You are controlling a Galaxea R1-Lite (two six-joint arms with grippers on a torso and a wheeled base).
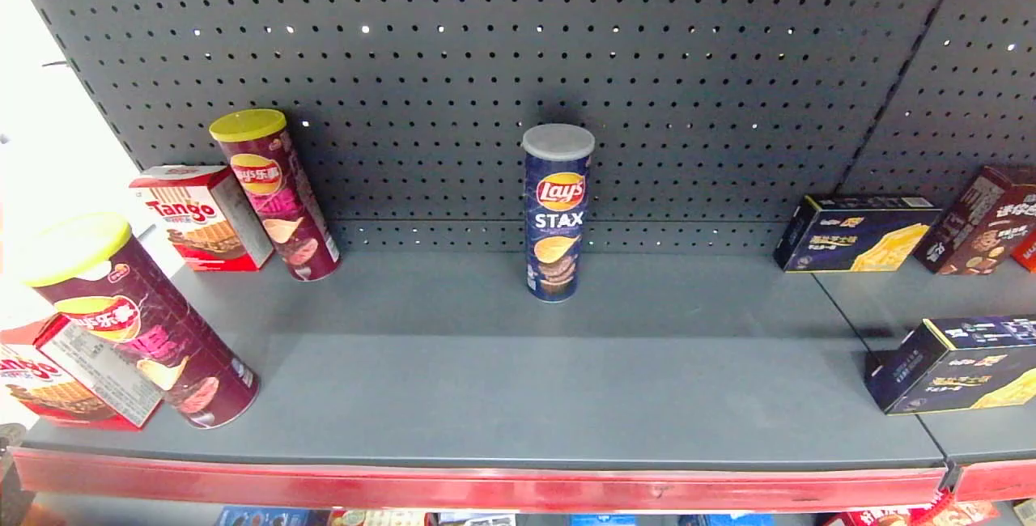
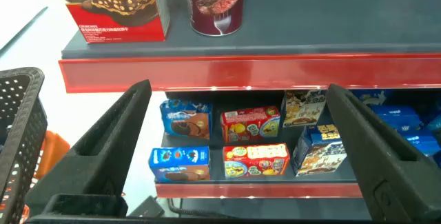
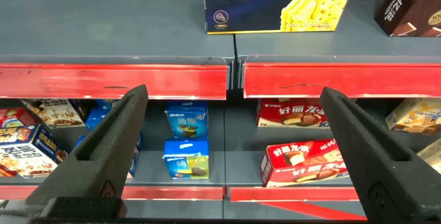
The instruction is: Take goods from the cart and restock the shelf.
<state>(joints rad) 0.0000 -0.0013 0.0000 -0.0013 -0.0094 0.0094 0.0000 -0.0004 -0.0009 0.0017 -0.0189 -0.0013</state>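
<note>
The left gripper and right gripper, both wide open and empty, faced the shelf. A blue can stood at its back. The next good should probably be gripped mid-body from the cart basket.

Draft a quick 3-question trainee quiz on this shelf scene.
1. True or false: the blue can stands upright near the middle of the shelf, touching nothing else.
2. Pick one: the lid of the rear maroon can is A) grey, B) yellow, C) red.
3. Short answer: what are the left gripper and the right gripper holding?

Key: 1 true. 2 B. 3 nothing; both have their fingers open, below the shelf's front edge.
</note>
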